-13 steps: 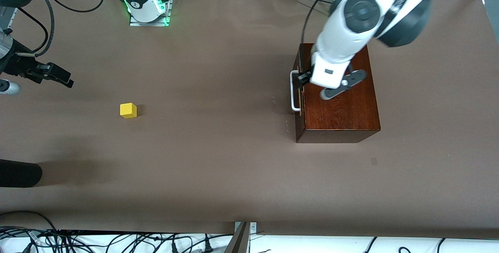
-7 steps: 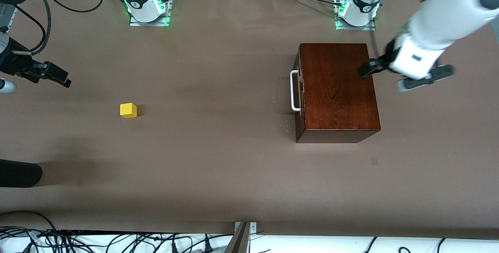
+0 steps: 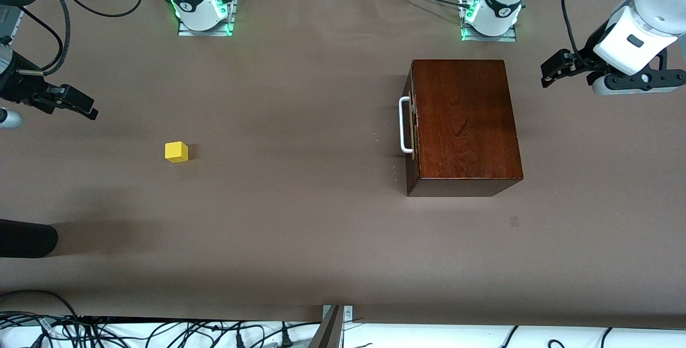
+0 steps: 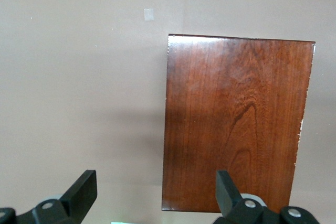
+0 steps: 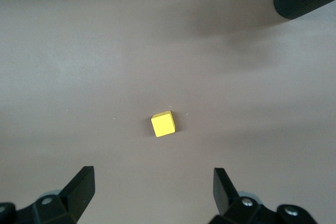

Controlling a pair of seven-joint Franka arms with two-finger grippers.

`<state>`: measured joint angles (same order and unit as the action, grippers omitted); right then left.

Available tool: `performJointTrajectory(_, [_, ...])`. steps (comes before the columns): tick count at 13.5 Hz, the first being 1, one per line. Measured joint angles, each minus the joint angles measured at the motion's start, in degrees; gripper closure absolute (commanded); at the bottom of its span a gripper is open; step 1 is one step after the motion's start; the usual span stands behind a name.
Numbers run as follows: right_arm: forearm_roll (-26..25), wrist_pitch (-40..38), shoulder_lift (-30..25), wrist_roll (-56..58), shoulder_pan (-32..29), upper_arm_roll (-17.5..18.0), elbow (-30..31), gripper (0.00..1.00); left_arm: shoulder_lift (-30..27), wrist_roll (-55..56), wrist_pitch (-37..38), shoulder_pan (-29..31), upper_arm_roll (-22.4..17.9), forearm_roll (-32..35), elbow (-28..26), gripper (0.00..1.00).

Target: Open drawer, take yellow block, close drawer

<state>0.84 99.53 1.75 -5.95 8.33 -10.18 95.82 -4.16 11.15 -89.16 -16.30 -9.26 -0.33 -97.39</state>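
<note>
Right end effector (image 3: 91,112) up over the counter (image 3: 300,230) at its own arm's end, fingers spread wide, holding nothing. Small bright yellow block (image 3: 176,152) bare on the counter nearby. Glossy mahogany box (image 3: 463,123), drawer (image 3: 410,125) shut flush, white handle (image 3: 403,125). Left end effector (image 3: 549,72) over the counter beside the box, wide open, empty.

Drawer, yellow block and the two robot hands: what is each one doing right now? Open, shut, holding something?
drawer: pushed shut in its wooden box.
yellow block: out on the bare table, nothing touching it.
left hand: open, empty, up in the air toward the left arm's end of the table.
right hand: open, empty, waiting by the right arm's end.
</note>
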Motion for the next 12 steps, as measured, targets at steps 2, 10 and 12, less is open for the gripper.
performJointTrajectory(2, [0.0,-0.03,0.0,0.0,0.0,0.0,0.0,0.0,0.0,-0.62,-0.25,0.02,-0.45,0.0,0.0,0.0])
performJointTrajectory(10, [0.0,-0.09,0.0,0.0,0.0,0.0,0.0,0.0,0.14,-0.86,-2.65,0.01,-0.21,1.41,1.08,0.0])
performJointTrajectory(12, [0.0,-0.09,0.0,0.01,0.0,0.0,0.0,0.0,0.34,-0.86,-2.81,0.01,-0.26,1.51,1.79,0.0])
